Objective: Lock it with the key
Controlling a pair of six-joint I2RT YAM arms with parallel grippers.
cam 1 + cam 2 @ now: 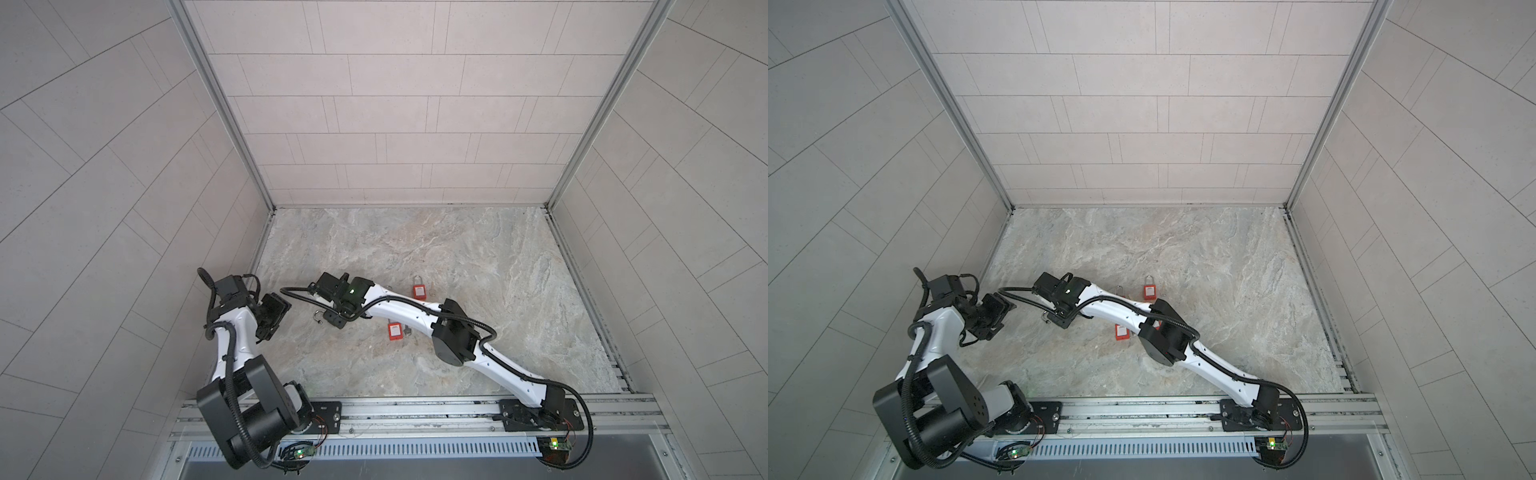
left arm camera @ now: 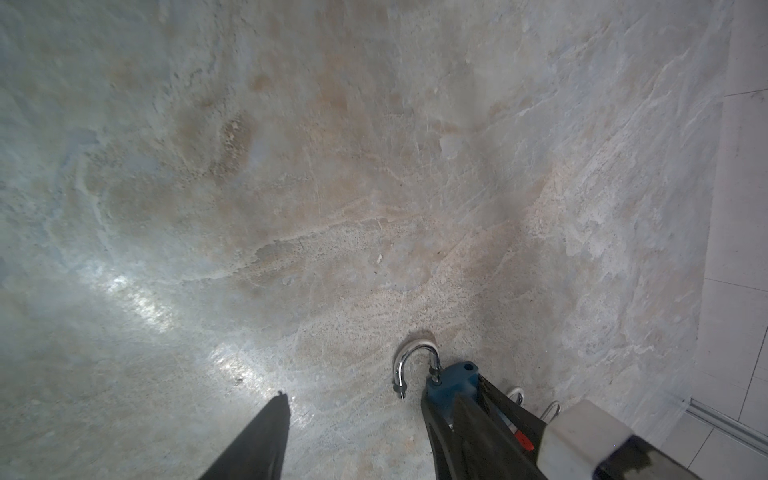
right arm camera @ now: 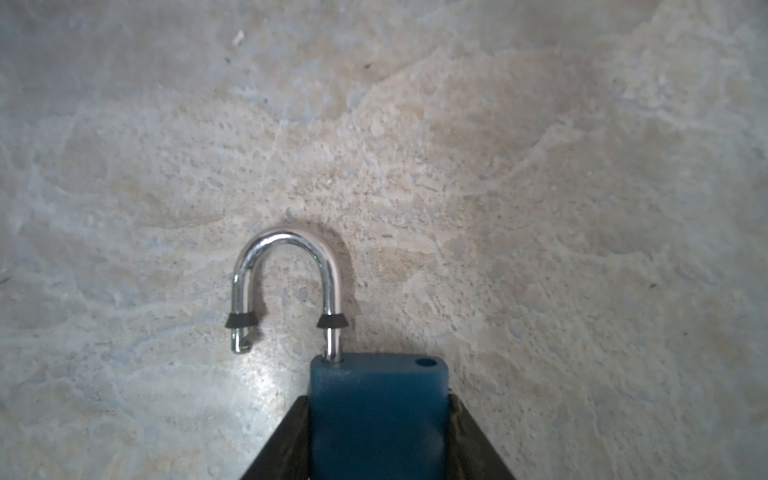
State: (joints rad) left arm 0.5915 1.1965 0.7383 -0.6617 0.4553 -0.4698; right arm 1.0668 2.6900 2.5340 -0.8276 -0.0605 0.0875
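A blue padlock (image 3: 378, 415) lies on the stone floor with its chrome shackle (image 3: 286, 270) swung open, one leg free of the body. My right gripper (image 3: 379, 411) is shut on the padlock's body, a black finger pressed against each side. In both top views only the shackle (image 1: 318, 319) shows beyond the right gripper (image 1: 332, 322). My left gripper (image 1: 272, 316) hangs open to the left of it, apart from the lock, with nothing between its fingers (image 2: 266, 436). A small key (image 1: 407, 331) lies beside a red padlock (image 1: 393, 331).
A second red padlock (image 1: 419, 289) lies farther back, just beyond the right forearm. Another shackle (image 1: 1120, 289) peeks out from behind that forearm. Tiled walls close in the stone floor (image 1: 478, 270) on three sides, and a metal rail (image 1: 415, 409) runs along the front.
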